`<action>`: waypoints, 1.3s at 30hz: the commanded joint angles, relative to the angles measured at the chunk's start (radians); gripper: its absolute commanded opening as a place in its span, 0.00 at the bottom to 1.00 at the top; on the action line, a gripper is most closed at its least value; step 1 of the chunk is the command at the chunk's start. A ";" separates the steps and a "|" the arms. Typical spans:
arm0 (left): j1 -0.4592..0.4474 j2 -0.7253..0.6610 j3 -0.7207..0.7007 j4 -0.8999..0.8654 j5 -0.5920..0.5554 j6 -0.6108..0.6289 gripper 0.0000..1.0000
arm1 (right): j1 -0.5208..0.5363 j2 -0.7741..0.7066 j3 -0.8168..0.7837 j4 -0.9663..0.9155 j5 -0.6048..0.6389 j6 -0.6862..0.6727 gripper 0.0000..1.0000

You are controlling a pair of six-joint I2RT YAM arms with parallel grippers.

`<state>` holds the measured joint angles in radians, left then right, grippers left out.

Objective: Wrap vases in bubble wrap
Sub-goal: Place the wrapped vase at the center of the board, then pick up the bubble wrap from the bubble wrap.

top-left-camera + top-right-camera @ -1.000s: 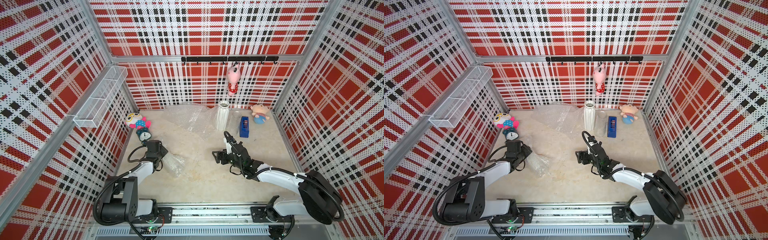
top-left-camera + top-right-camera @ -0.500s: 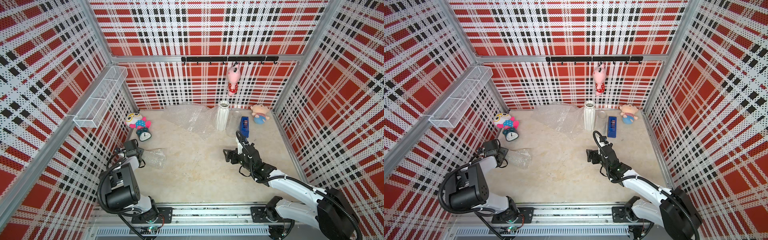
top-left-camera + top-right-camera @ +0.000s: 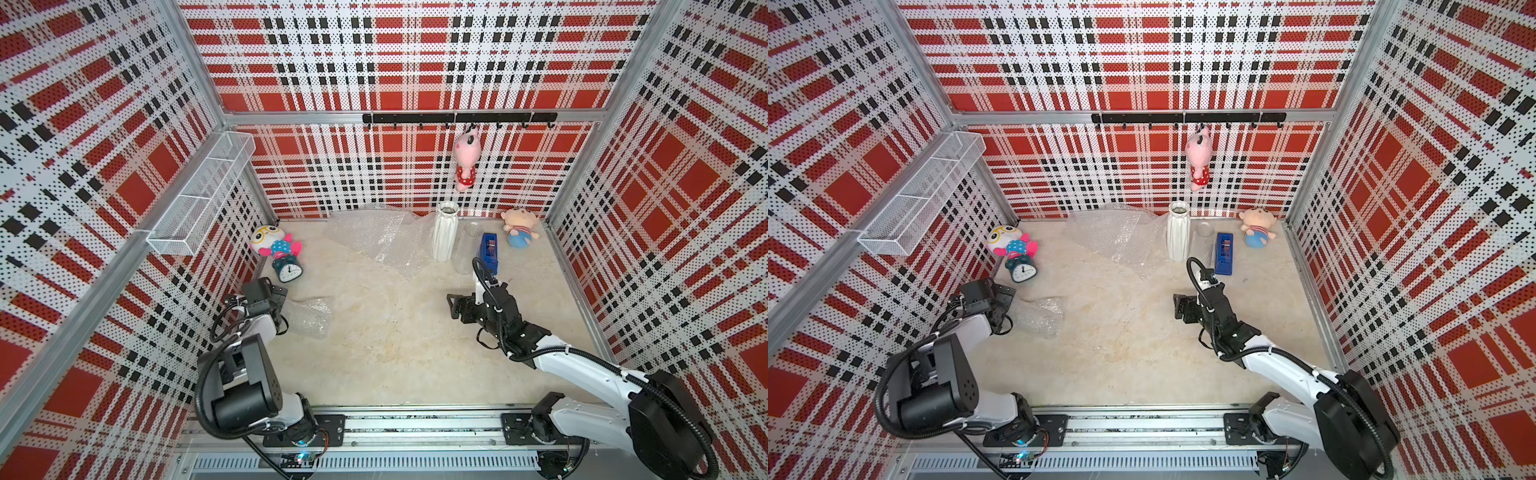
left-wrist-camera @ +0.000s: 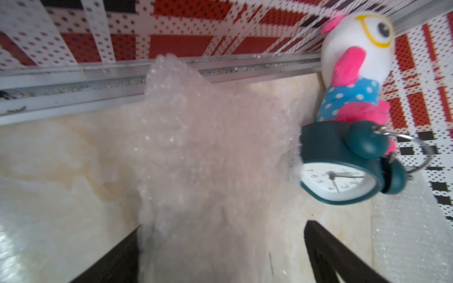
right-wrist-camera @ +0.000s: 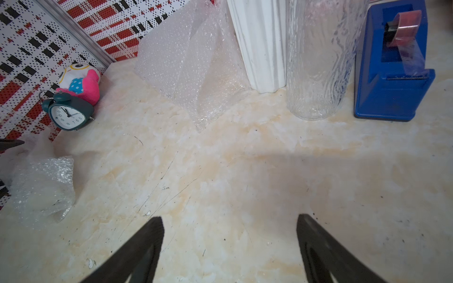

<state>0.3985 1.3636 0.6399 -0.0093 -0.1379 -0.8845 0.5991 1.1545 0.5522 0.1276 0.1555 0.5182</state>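
A crumpled bundle of bubble wrap (image 3: 309, 316) (image 3: 1038, 316) lies on the floor near the left wall; what it holds is hidden. My left gripper (image 3: 279, 294) (image 4: 221, 225) stands open around its end (image 4: 208, 159), one finger against the wrap, the other apart from it. My right gripper (image 3: 455, 305) (image 5: 229, 220) is open over bare floor, empty. At the back stand the tall white ribbed vase (image 3: 445, 232) (image 5: 259, 44) and the clear glass vase (image 3: 467, 247) (image 5: 316, 61). A loose bubble wrap sheet (image 3: 374, 235) (image 5: 191, 61) lies left of them.
A blue tape dispenser (image 3: 488, 247) (image 5: 392, 73) stands right of the glass vase. A teal alarm clock (image 3: 289, 270) and a plush toy (image 3: 274, 245) sit close behind the left gripper. Another plush (image 3: 517, 226) sits back right. A wire basket (image 3: 203, 195) hangs on the left wall.
The left gripper carried the bundle leftward to the wall, then its jaws opened wide. The right arm drew back to the right, still open.
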 commanded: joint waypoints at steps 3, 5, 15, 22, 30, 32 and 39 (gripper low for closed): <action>-0.086 -0.180 0.069 -0.141 -0.166 0.020 0.98 | -0.005 -0.008 0.025 0.009 0.025 -0.017 0.89; -0.149 -0.234 0.111 -0.183 -0.223 0.030 0.98 | -0.005 -0.020 0.022 -0.002 0.039 -0.025 0.89; -0.782 0.149 0.525 -0.085 -0.235 0.339 0.98 | -0.067 -0.108 0.004 -0.060 0.064 -0.017 0.88; -0.871 0.684 0.999 -0.176 -0.219 0.464 0.98 | -0.073 -0.195 -0.048 -0.071 0.056 0.006 0.87; -0.852 1.148 1.560 -0.417 -0.325 0.495 0.98 | -0.074 -0.274 -0.095 -0.094 0.025 0.028 0.87; -0.843 1.199 1.617 -0.423 -0.328 0.505 0.98 | -0.075 -0.276 -0.102 -0.097 0.023 0.028 0.87; -0.802 1.228 1.610 -0.391 -0.376 0.455 0.86 | -0.076 -0.253 -0.120 -0.083 0.003 0.028 0.87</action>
<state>-0.4240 2.5927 2.2486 -0.4007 -0.4686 -0.4107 0.5270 0.8940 0.4431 0.0452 0.1719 0.5404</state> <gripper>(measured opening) 0.872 0.875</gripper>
